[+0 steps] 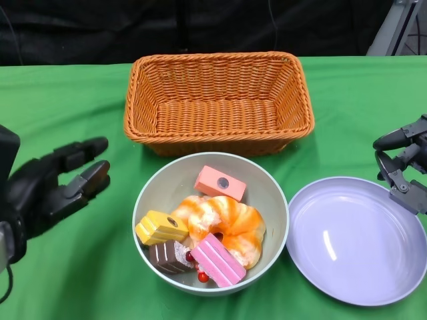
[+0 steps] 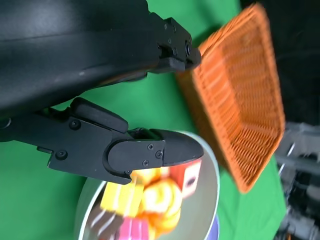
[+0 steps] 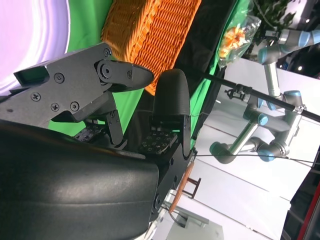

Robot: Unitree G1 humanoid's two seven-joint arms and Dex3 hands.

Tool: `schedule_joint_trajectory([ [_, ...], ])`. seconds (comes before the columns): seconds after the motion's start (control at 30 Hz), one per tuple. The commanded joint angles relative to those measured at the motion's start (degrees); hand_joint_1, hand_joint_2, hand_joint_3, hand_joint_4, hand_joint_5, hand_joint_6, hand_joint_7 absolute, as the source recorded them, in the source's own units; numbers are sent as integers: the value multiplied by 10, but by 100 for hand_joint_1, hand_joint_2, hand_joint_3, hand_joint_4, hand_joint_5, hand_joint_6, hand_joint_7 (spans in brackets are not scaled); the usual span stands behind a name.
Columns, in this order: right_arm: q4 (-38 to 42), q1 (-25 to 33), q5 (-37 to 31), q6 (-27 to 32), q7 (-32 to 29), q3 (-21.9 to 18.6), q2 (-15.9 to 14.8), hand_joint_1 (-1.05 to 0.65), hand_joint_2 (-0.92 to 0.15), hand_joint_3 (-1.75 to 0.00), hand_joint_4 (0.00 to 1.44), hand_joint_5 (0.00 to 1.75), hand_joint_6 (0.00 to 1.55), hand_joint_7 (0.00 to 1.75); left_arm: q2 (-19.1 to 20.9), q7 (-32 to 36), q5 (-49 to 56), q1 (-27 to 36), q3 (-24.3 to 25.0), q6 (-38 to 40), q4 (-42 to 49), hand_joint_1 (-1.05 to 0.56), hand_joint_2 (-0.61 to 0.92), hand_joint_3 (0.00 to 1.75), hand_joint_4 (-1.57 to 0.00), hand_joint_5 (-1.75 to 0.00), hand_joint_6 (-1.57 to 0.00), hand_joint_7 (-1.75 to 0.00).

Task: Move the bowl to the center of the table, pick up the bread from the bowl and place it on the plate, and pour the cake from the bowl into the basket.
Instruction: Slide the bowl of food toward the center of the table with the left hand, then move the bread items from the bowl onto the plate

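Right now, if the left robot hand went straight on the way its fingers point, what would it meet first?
Probably the bowl: the left robot hand is open and its fingers aim at the near wall. Height is unclear, so it might pass over the rim instead.

Green cloth [image 1: 73, 100] covers table; black backdrop [image 1: 100, 30] behind; white surface [image 3: 250, 195] beside.

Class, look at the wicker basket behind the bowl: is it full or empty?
Empty. The head view shows the basket's bare woven floor; all cakes remain in the bowl.
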Motion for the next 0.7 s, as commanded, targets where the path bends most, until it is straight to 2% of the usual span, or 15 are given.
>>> schedule_joint_trajectory([
  [0.03,-11,9,9,-3,15,0,-12,-9,-71,-62,75,147,71,115,-2,46,35,18,21,-108,37,-45,92,30,-67,-13,-60,-7],
  [0.07,-11,10,8,-6,20,1,-14,-9,-70,-63,75,145,72,113,-7,56,39,18,28,-141,54,-35,92,28,-80,-13,-71,-7],
  [0.13,-13,12,5,-10,30,4,-17,-9,-68,-65,74,143,72,111,-17,67,39,15,39,-203,92,-24,92,28,-92,-14,-83,-9],
  [0.23,-31,20,13,0,46,9,-14,-8,-67,-67,73,142,72,109,-31,74,34,-3,57,-297,166,-9,92,32,-105,-19,-100,-15],
  [0.3,-58,32,22,21,60,16,-12,-7,-67,-68,71,140,72,108,-36,72,32,-17,66,-363,217,-5,92,34,-111,-25,-109,-17],
  [0.33,-72,37,23,30,65,19,-12,-7,-67,-68,70,139,71,108,-36,73,36,-23,67,-393,238,-4,92,34,-106,-41,-112,-17],
  [0.37,-88,44,26,42,72,24,-12,-6,-68,-66,70,137,71,107,-36,73,40,-29,68,-425,260,-5,92,34,-95,-71,-115,-19],
  [0.43,-119,56,27,65,83,31,-13,-6,-70,-63,68,133,68,104,-33,72,48,-38,65,-474,297,-4,92,37,-82,-109,-116,-25],
  [0.47,-137,62,26,79,87,35,-14,-7,-70,-62,67,131,67,102,-32,71,51,-42,64,-496,313,-5,92,38,-78,-120,-114,-32],
  [0.53,-173,74,25,103,99,44,-17,-7,-71,-61,65,128,65,98,-30,70,56,-50,62,-532,343,-5,92,37,-75,-130,-101,-59],
  [0.57,-189,79,27,110,108,49,-19,-9,-75,-52,63,126,62,94,-29,69,58,-53,61,-547,355,-5,92,38,-74,-134,-96,-72],
  [0.63,-217,86,34,118,128,57,-23,-14,-86,-30,59,121,58,90,-27,69,62,-60,59,-571,377,-6,92,39,-75,-138,-91,-86],
  [0.7,-237,91,34,126,141,63,-28,-17,-90,-21,57,119,56,88,-27,70,64,-64,58,-583,391,-6,92,40,-76,-140,-90,-90],
])
